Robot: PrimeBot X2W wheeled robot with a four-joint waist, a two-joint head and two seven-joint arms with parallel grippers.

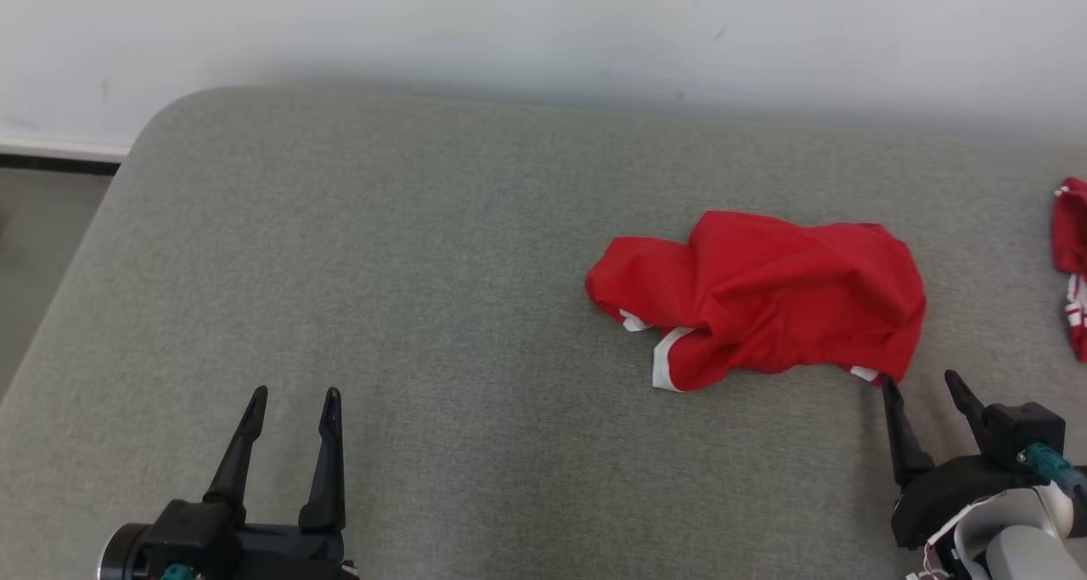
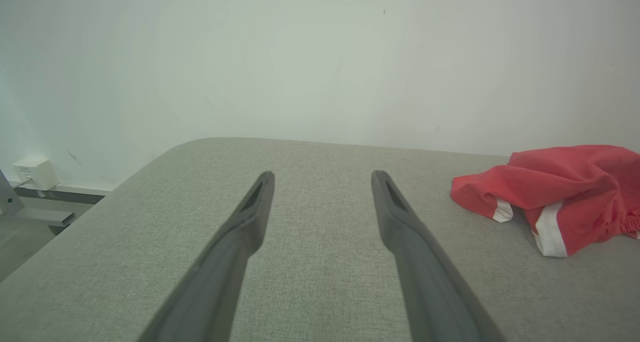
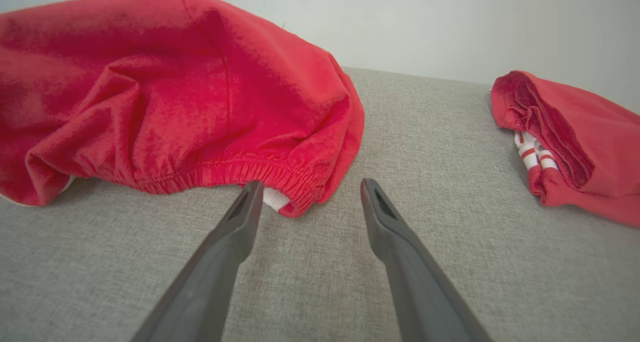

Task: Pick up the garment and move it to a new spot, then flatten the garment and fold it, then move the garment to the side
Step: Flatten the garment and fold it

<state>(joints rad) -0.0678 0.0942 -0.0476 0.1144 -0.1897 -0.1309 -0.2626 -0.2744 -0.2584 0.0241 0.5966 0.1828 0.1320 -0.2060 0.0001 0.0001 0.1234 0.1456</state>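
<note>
A crumpled red garment (image 1: pixel 764 300) with white trim lies bunched on the grey cushioned surface (image 1: pixel 425 266), right of centre. In the left wrist view the garment (image 2: pixel 560 192) is at the right edge. In the right wrist view the garment (image 3: pixel 165 96) looms large at the upper left, its elastic waistband facing me. My right gripper (image 1: pixel 921 383) is open just below the garment's lower right corner; in its own view the right gripper (image 3: pixel 307 187) has its left fingertip (image 3: pixel 250 194) almost at the waistband. My left gripper (image 1: pixel 295 395) stands open at the lower left, far from the cloth, shown as left gripper (image 2: pixel 322 178) with nothing between its fingers.
A second red piece of clothing with white stripes (image 1: pixel 1072 257) lies at the right edge of the surface, also the striped clothing (image 3: pixel 565 141) in the right wrist view. A pale wall (image 1: pixel 543 28) rises behind the surface. The surface's rounded left corner (image 1: pixel 161 121) drops to the floor.
</note>
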